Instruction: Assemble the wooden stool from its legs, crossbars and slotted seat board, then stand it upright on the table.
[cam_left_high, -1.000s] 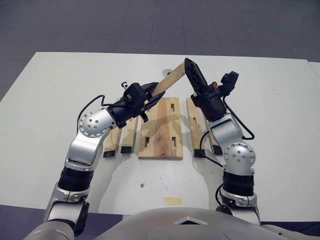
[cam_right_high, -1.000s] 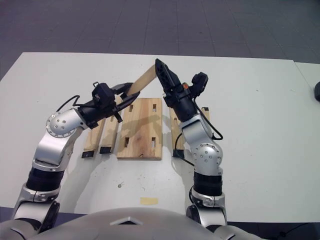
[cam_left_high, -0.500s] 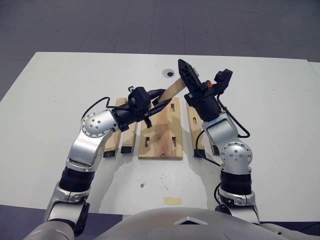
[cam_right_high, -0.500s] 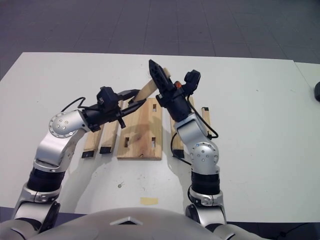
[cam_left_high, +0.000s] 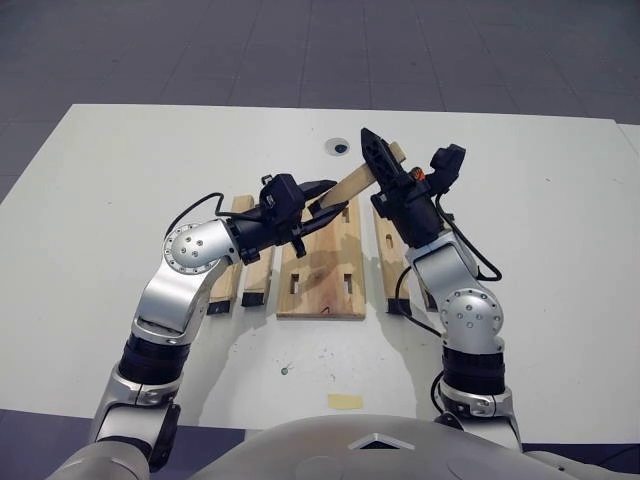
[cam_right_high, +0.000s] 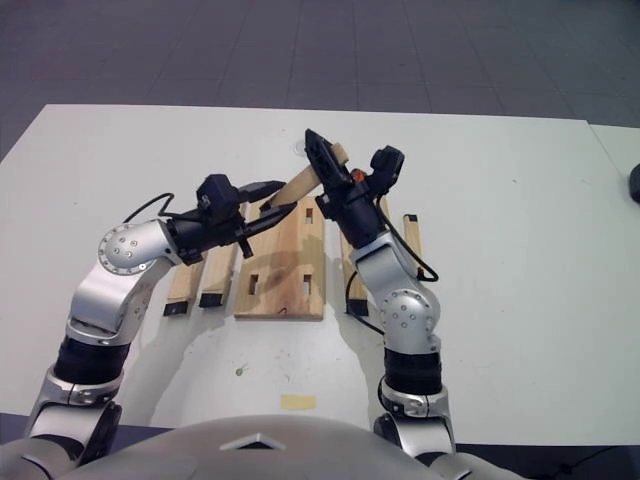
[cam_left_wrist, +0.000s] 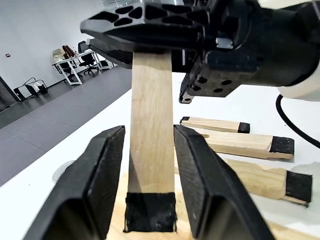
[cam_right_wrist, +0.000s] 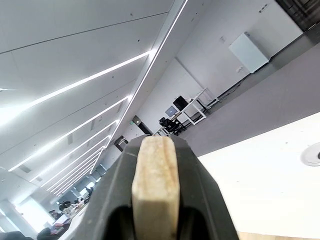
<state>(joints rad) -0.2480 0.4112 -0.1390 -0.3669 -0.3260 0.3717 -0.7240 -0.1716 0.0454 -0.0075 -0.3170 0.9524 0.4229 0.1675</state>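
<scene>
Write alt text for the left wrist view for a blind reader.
A wooden leg with a black end cap stands between the fingers of the open left end effector, its upper end clamped in the right end effector. Behind it, more black-tipped wooden pieces lie on the white table.

From the head camera I can see the lower end of the leg (cam_left_high: 352, 184). It shows between the fingers of the left gripper (cam_left_high: 330, 195), which covers the far left slot of the seat board (cam_left_high: 322, 285). The leg's top sticks out past the right gripper (cam_left_high: 373, 152). In the left wrist view its black-capped end is in the air above the board. The left arm (cam_left_high: 195, 250) hides parts of the left pieces (cam_left_high: 256, 280). The right arm (cam_left_high: 450, 270) covers much of the right pieces (cam_left_high: 386, 245).
</scene>
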